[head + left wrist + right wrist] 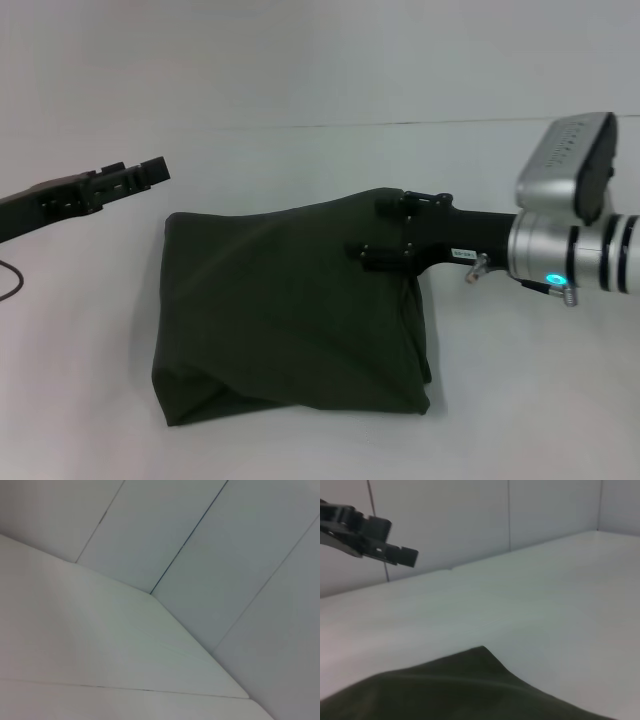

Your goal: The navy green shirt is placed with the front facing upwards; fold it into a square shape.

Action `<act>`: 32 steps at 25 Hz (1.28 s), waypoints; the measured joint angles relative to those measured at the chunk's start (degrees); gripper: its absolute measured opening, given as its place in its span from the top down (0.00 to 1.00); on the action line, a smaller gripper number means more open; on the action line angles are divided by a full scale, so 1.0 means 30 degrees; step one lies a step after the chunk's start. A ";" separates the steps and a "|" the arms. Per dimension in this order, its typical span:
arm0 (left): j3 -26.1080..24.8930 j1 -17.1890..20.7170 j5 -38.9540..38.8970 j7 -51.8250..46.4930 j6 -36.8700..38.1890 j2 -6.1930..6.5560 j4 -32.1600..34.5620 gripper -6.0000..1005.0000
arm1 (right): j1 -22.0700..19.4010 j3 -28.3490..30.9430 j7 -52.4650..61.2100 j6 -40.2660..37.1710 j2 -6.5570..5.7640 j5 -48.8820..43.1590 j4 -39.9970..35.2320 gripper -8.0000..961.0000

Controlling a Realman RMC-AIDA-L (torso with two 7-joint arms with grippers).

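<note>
The navy green shirt [290, 305] lies folded in the middle of the table [80, 400], one layer over another. From the right, the right gripper [392, 232] reaches in over the shirt's far right corner, right at the cloth's edge. Over on the left, the left gripper [135, 177] hangs above the table, apart from the shirt, off its far left corner. Behind everything, the wall [300, 50] runs along the table's back edge. Bare table lies before and on both sides of the shirt.
</note>
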 joint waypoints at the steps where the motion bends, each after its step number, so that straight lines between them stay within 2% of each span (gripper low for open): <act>1: 0.0014 -0.0007 -0.0004 0.0053 0.0010 -0.0021 -0.0018 0.07 | 0.0134 -0.0076 0.0053 0.0434 0.0000 0.0000 0.0210 0.13; 8: 0.0082 -0.0037 -0.0234 0.0442 0.0009 -0.0191 -0.0414 0.07 | 0.0336 -0.1470 0.1109 0.3116 -0.0043 -0.0018 0.0700 0.13; 17: 0.0053 -0.0083 -0.0282 0.0789 0.0019 -0.0266 -0.0639 0.07 | 0.0073 -0.1901 0.1597 0.4085 -0.0077 0.0008 0.0875 0.13; 21: 0.0031 -0.0118 -0.0420 0.1540 0.0274 -0.0261 -0.0710 0.07 | -0.0649 -0.1746 0.1596 0.1665 -0.0180 0.0644 -0.0477 0.13; 27: -0.0031 0.0015 -0.1222 0.3933 0.1971 -0.0143 -0.0660 0.07 | -0.3558 -0.1814 0.1304 -0.3701 -0.0218 0.1529 -0.4780 0.13; 32: 0.0088 0.0214 -0.0836 0.7137 0.3481 -0.0125 -0.0722 0.07 | -0.5747 -0.1853 -0.0203 -0.7326 -0.0299 0.1597 -0.6376 0.13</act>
